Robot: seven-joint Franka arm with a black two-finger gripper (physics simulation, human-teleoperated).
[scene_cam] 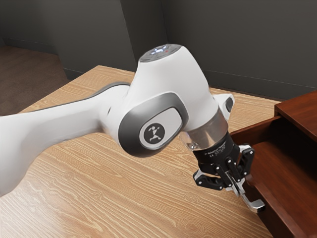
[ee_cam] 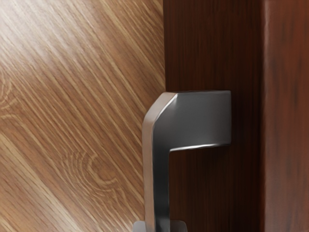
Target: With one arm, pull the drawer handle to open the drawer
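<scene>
Gripper (scene_cam: 234, 182), lower right of the exterior frame: fingers pinched on the silver drawer handle (scene_cam: 253, 202). Light wood table (scene_cam: 99, 198) lies beneath. The dark red-brown drawer (scene_cam: 285, 198) stands pulled out of its cabinet (scene_cam: 299, 111) at the right edge. Wrist view: the handle's bracket (ee_cam: 188, 125) meets the drawer front (ee_cam: 212, 58).

Arm outstretched, claw (scene_cam: 236, 187) clamped on handle (scene_cam: 253, 203).
</scene>
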